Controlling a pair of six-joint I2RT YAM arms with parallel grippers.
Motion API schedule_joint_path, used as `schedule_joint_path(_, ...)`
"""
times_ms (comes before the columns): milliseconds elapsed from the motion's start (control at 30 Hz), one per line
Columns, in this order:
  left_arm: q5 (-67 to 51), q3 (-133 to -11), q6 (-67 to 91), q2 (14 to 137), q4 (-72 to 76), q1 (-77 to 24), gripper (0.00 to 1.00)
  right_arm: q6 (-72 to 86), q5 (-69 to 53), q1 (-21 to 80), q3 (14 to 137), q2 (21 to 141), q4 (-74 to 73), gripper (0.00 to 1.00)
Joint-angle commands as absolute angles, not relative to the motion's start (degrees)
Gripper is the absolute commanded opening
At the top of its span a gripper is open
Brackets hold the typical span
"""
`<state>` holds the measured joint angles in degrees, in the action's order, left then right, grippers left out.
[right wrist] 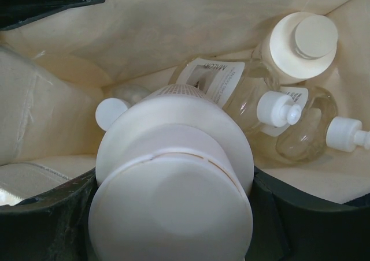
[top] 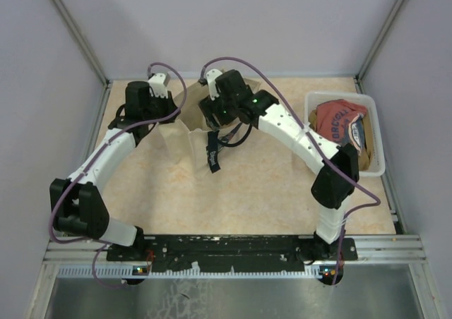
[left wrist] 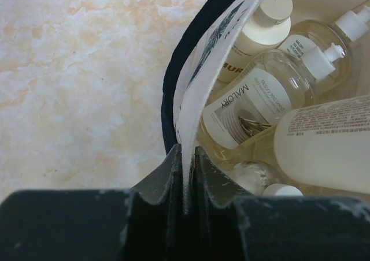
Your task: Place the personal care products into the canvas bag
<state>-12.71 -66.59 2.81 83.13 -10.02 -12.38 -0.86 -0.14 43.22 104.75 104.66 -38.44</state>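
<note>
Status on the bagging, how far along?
Done: a cream bottle, a Malory bottle and another pump bottle lie inside the canvas bag. In hand: left gripper pinches the bag rim; right gripper holds a white bottle inside the bag. Left: release it. Top view shows none loose on the table.

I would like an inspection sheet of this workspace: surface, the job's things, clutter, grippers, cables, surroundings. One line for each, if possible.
Surface: marbled beige table, no spill seen.
Job's things: canvas bag upright at the far side; clear pump bottles and a cream bottle lie inside; white bottle at its mouth.
Clutter: white tub holding a red shirt, far right.
Grippers: left gripper shut on the bag's rim; right gripper shut on the white bottle.
Cables: purple cables loop over both arms.
Surroundings: pale walls, metal frame rails along the walls and near edge.
</note>
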Motion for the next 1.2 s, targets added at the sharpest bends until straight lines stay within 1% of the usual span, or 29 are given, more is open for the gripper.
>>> schedule_joint_path(0, -13.6, -66.3, 2.9, 81.7, -8.3, -12.0, 0.00, 0.2, -0.5, 43.2, 111.6, 105.4, -34.5, 0.02)
schedule_joint_path(200, -13.6, -66.2, 2.8, 81.6, -8.4, -12.0, 0.00, -0.1, 3.0, 43.1, 113.9, 109.4, -35.5, 0.02)
schedule_joint_path(367, -13.9, -66.3, 2.8, 81.8, -8.3, -12.0, 0.00, 0.1, 8.2, 42.9, 118.5, 113.9, -39.4, 0.01)
schedule_joint_path(633, -13.6, -66.4, 2.7, 81.6, -8.4, -12.0, 0.00, 0.5, 15.2, 41.3, 119.7, 115.6, -40.7, 0.00)
schedule_joint_path(833, -13.5, -66.5, 2.8, 82.2, -8.4, -12.0, 0.00, 0.0, 13.4, 40.4, 114.6, 111.0, -33.6, 0.00)
schedule_joint_path(933, -13.5, -66.6, 2.8, 82.2, -8.3, -12.0, 0.00, -0.1, 12.5, 39.7, 114.8, 110.6, -31.5, 0.00)
schedule_joint_path(1167, -13.6, -66.7, 2.9, 82.1, -8.3, -12.0, 0.00, -0.3, 5.4, 39.3, 112.9, 110.8, -21.9, 0.00)
